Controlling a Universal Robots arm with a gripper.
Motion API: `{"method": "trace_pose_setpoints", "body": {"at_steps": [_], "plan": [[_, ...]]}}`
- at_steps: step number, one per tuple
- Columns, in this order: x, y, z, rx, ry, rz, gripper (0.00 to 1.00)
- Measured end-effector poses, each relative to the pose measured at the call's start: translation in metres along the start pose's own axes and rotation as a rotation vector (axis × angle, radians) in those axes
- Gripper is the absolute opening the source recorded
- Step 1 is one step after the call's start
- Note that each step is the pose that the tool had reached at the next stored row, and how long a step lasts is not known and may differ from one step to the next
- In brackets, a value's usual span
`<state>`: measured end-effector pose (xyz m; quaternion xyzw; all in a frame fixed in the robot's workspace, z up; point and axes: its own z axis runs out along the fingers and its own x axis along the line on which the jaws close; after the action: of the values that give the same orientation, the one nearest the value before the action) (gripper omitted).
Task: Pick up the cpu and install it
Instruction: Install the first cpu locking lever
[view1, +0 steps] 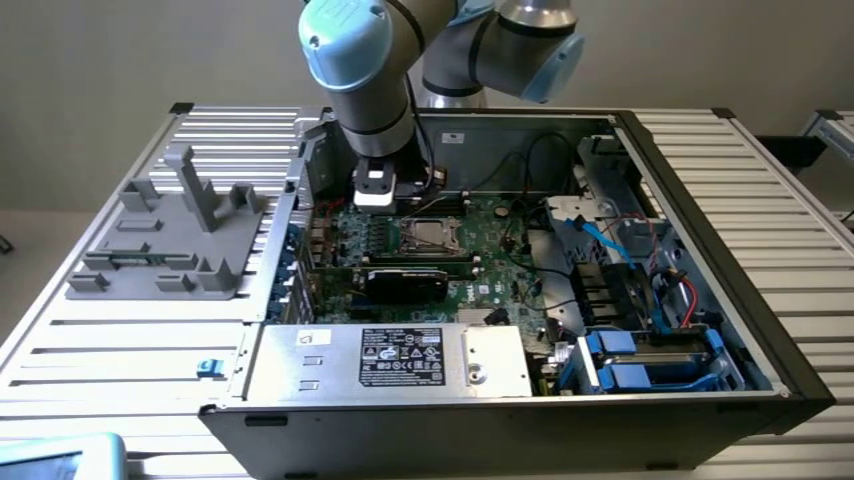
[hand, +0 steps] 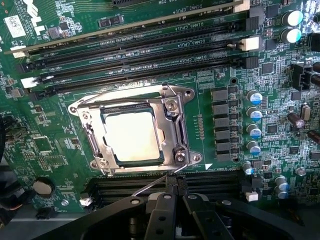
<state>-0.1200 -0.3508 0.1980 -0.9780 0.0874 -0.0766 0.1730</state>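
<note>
**Open computer case (view1: 787, 380) on a slatted table (view1: 120, 340), with the robot arm (view1: 367, 90) reaching down into it.** The green motherboard (hand: 50, 150) lies flat on the case floor. Long black memory slots (hand: 140, 55) run alongside the socket's metal frame (hand: 172, 125). The cpu (hand: 131, 136) sits flat inside that frame, silver-grey top upward, with the frame overlapping its edges; nothing holds it. The gripper (hand: 176, 185) hangs just beside the frame, and its dark fingers (hand: 161, 215) are pressed together with nothing pinched between them. Their tips are close to the end of a thin wire lever (hand: 150, 186); whether they touch it cannot be told.

*Handling (judged).* The chip is probably light, stiff and thin. Its smooth metal top offers little grip, and its underside and the socket contacts are likely delicate. It is best held by two opposite edges and kept level, never squeezed across its faces or dragged sideways.
</note>
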Motion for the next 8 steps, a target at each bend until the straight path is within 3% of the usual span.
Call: {"method": "trace_pose_setpoints", "body": {"at_steps": [8], "plan": [[0.0013,0.0002,0.0014,-0.0014,0.0053,0.011,0.11]]}}
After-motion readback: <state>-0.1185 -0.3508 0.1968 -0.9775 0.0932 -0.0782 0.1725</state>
